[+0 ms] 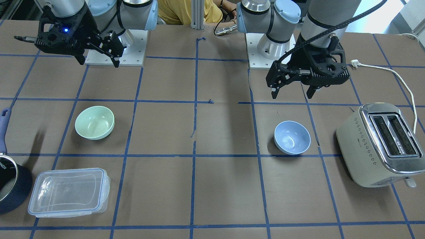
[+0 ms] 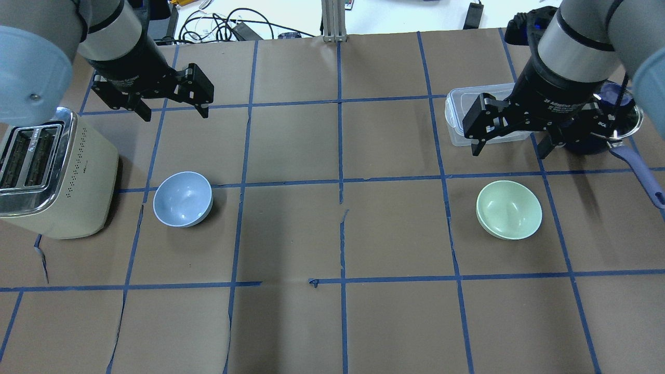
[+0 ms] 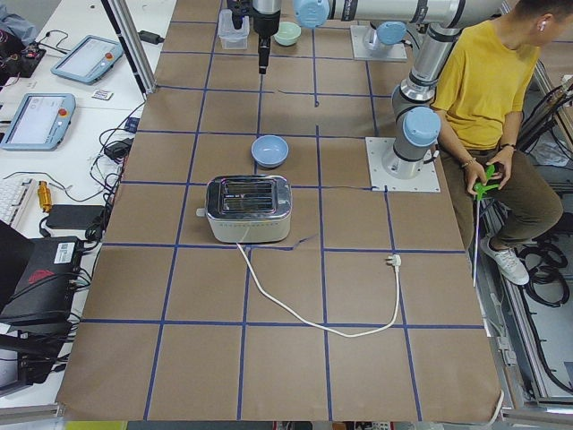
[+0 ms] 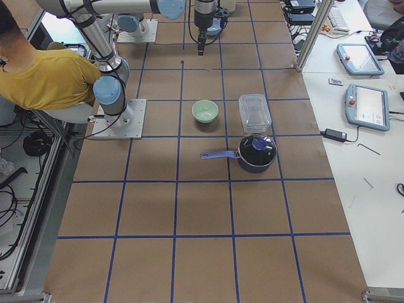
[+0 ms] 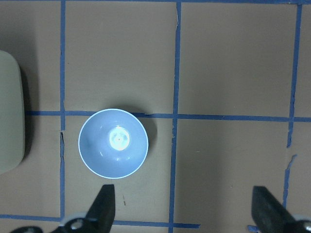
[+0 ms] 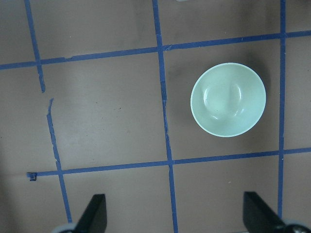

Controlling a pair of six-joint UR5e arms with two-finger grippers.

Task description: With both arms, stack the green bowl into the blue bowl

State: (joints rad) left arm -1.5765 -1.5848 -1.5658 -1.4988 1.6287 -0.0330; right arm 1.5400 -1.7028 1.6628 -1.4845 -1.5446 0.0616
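The green bowl (image 2: 509, 209) stands upright and empty on the table's right half; it also shows in the front view (image 1: 94, 122) and the right wrist view (image 6: 228, 99). The blue bowl (image 2: 183, 199) stands upright and empty on the left half, beside the toaster; it also shows in the front view (image 1: 292, 137) and the left wrist view (image 5: 113, 142). My left gripper (image 2: 175, 114) hangs open and empty above the table, just beyond the blue bowl. My right gripper (image 2: 509, 153) hangs open and empty, just beyond the green bowl. The bowls are far apart.
A cream toaster (image 2: 47, 171) stands left of the blue bowl, its white cord (image 1: 398, 79) trailing off. A clear plastic container (image 2: 457, 119) and a dark blue saucepan (image 2: 618, 130) with a long handle lie beyond the green bowl. A person in yellow (image 3: 483, 81) sits behind the robot's bases.
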